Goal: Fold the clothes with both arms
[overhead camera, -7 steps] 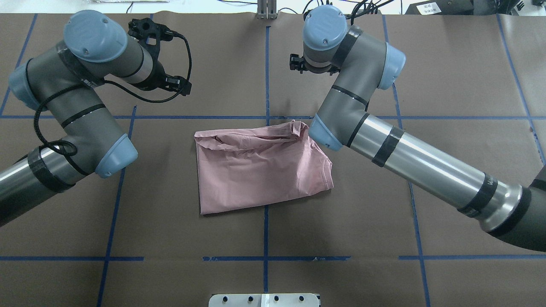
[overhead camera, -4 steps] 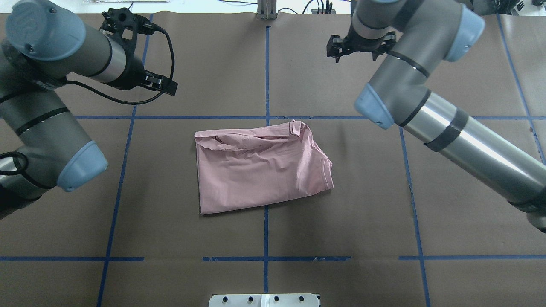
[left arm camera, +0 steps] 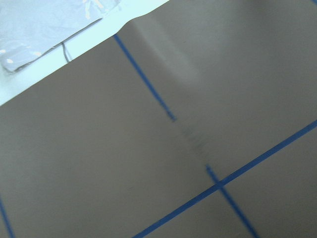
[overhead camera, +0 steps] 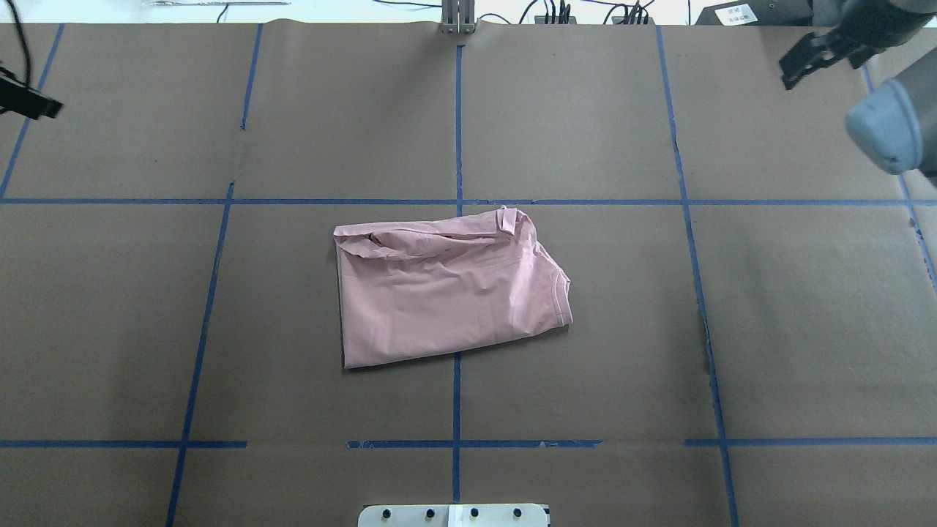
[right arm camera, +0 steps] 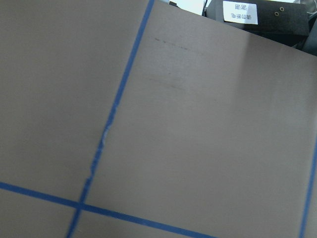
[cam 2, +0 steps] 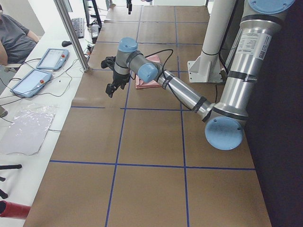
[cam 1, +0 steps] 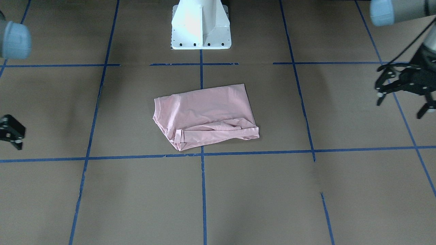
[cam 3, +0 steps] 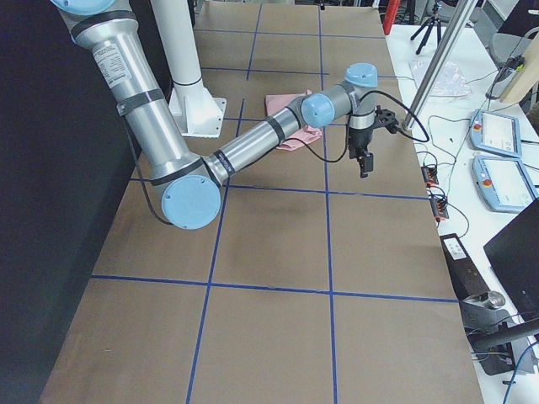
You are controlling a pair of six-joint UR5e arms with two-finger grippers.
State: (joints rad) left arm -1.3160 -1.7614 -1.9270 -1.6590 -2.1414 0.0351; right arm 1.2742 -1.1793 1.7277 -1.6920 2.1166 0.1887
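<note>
**Folded garment and surroundings.** The pink T-shirt [overhead camera: 446,293] lay folded flat at the middle of the table [overhead camera: 585,366], across the central blue tape line [overhead camera: 456,110]. It was rumpled along its far edge and had a ribbed hem on the robot's right. Only plain fabric faced up, and I could make out no print or lettering on it. In the two side views most of the garment was hidden behind the left arm [cam 2: 180,90] and the right arm [cam 3: 253,139].

Both tools were well apart from the T-shirt. The left tool [cam 1: 402,102] hung released, its fingers spread with nothing between them; the overhead view caught only a tip of it at the frame edge. The right tool [overhead camera: 809,58] was cut off in the front-facing view, but the overhead view showed that it was released.

The wrist views showed mostly brown table and tape, and the left one was blurred. A white label [right arm camera: 240,11] on a black box [right arm camera: 277,25] carried dark characters I could not read. The white pedestal [cam 1: 201,27] stood behind the garment. A person [cam 2: 14,38], cut off by the frame, sat near two tablets [cam 2: 52,57].
</note>
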